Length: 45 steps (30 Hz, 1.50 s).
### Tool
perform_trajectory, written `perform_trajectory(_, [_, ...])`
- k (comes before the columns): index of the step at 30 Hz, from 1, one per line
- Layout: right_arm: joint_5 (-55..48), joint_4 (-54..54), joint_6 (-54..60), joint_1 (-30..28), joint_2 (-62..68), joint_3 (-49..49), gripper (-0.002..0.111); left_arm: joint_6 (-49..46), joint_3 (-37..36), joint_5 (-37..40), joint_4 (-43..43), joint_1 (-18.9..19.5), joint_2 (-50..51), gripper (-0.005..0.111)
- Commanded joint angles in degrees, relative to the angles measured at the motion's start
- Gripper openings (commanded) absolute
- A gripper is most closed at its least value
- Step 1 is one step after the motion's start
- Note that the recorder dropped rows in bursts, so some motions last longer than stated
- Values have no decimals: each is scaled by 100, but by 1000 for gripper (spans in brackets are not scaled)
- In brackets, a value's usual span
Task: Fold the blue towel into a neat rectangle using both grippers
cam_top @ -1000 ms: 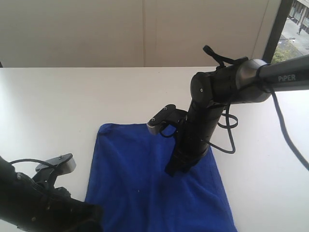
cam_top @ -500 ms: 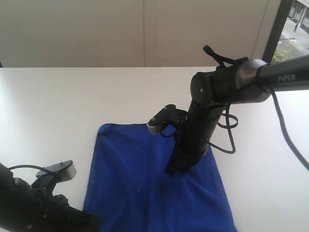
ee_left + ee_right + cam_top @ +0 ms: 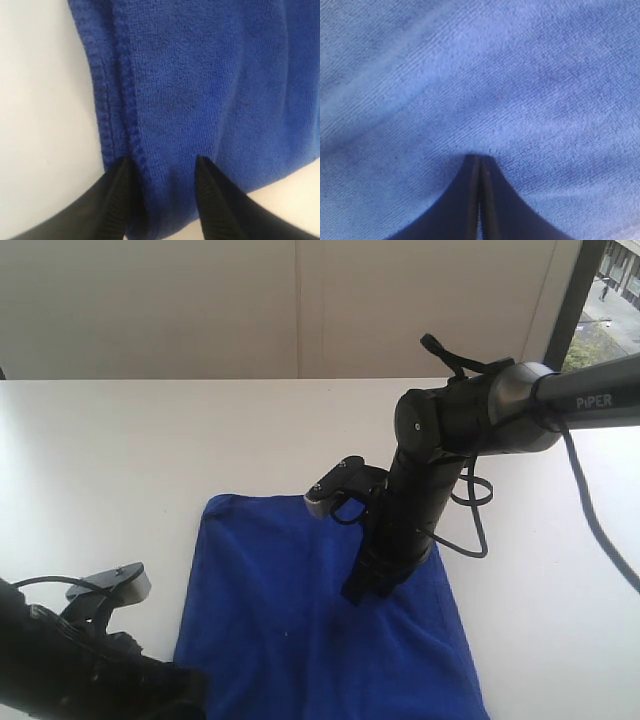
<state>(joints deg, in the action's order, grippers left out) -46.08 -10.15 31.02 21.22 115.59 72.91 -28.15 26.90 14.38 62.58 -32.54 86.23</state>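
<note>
The blue towel (image 3: 290, 610) lies flat on the white table (image 3: 110, 470), running off the near edge of the exterior view. My right gripper (image 3: 364, 592) points straight down and is shut, its tips pressed onto the towel's middle right; the right wrist view shows the joined fingertips (image 3: 479, 159) on the cloth (image 3: 520, 75). My left gripper (image 3: 161, 169) is open at the towel's near left corner. Its two black fingers (image 3: 121, 175) straddle the cloth (image 3: 210, 75) beside two stitched hems lying side by side. In the exterior view its tips are hidden under the left arm (image 3: 80, 665).
The right arm's elbow and dangling cables (image 3: 470, 510) stand over the towel's far right part. A window frame (image 3: 568, 300) rises at the back right. Bare white table surrounds the towel on the left, far and right sides.
The left arm has shifted slightly at the near left corner, dipping and then coming back up a little. The towel's left edge has barely moved. The right arm has stayed still.
</note>
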Motion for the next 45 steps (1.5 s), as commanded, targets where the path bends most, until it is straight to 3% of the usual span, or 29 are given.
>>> perform_trajectory(1, [121,-37,28,-9,111,-37,0,-18,5,27,146,-20,-63,47])
perform_trajectory(10, [16,-37,28,-9,111,-37,0,-213,117,534,314,-20,-63,47])
perform_trajectory(25, [-13,-37,28,-9,111,-37,0,-227,127,-480,586,-20,94,43])
perform_trajectory(45, [27,-37,28,-9,111,-37,0,-525,255,173,614,-20,43,43])
